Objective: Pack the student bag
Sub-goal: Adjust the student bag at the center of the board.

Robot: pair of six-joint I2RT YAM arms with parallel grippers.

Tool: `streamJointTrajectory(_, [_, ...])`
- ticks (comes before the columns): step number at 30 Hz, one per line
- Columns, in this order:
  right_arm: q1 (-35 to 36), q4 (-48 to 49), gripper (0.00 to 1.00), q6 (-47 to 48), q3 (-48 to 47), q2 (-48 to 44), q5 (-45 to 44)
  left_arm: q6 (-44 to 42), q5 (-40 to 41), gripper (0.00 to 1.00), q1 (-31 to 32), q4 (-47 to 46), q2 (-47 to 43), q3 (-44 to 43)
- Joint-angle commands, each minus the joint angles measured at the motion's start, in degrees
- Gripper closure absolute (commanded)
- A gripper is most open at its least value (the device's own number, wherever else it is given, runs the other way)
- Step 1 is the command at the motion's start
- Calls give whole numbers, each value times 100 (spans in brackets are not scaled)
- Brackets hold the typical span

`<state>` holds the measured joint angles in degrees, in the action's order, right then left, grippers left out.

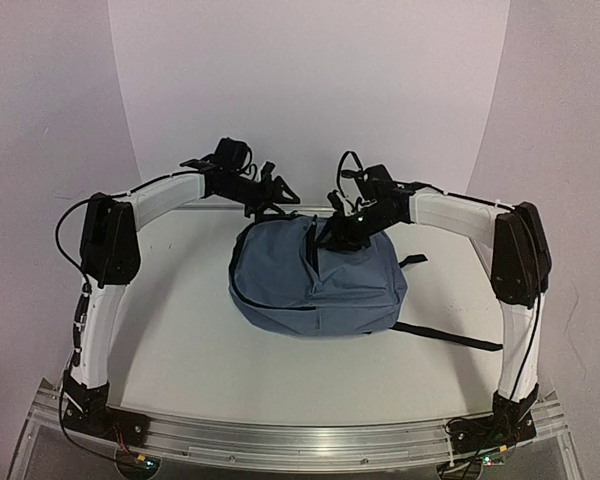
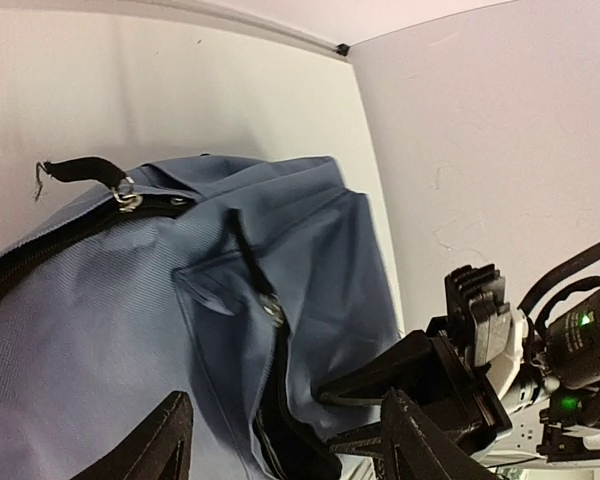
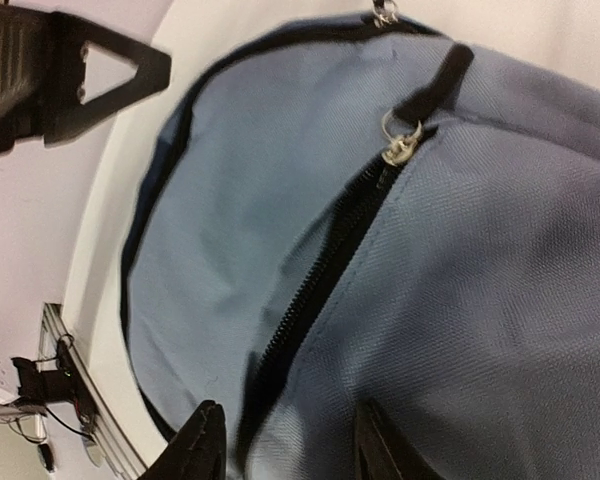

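Note:
The slate-blue student bag [image 1: 315, 280] lies flat in the middle of the table, its dark front-pocket zipper [image 3: 320, 290] partly open. My right gripper [image 1: 345, 232] is open and low over the bag's far edge. In the right wrist view [image 3: 285, 455] its fingers straddle that zipper, below the metal pull [image 3: 400, 145]. My left gripper [image 1: 272, 197] is open and empty just past the bag's far left corner. In the left wrist view [image 2: 285, 450] it looks down on the bag [image 2: 110, 330] and the pocket pull [image 2: 272, 308], with the right gripper's fingers [image 2: 380, 378] touching the fabric.
A black strap [image 1: 450, 338] trails from the bag toward the right arm's base, and a short strap end [image 1: 412, 261] sticks out on the right. A white backdrop wall [image 1: 310, 90] curves up behind the table. The main zipper pull with its black tab [image 2: 128, 200] lies at the bag's edge.

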<state>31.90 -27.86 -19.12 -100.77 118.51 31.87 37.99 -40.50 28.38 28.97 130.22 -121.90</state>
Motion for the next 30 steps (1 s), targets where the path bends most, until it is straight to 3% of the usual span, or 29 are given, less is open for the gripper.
streamJointTrajectory(1, [-34,39,72,68,53,379,203,-42,118,36,39,203,355,-551])
streamJointTrajectory(7, [-32,20,66,34,-241,434,366,-57,34,35,114,98,602,-788])
streamJointTrajectory(11, [-90,-12,50,148,-658,221,421,-139,95,34,141,132,697,-860])
streamJointTrajectory(17, [-534,-109,34,357,-1563,346,307,-284,395,34,142,520,669,-811])
streamJointTrajectory(20, [-720,-297,26,801,-1793,508,7,-329,493,33,142,569,279,-289])
streamJointTrajectory(25, [-949,-405,23,1519,-1788,782,-426,-536,584,31,153,756,-580,803])
streamJointTrajectory(30, [-1124,-522,23,1677,-1367,862,75,-560,640,31,174,1009,-1557,2165])
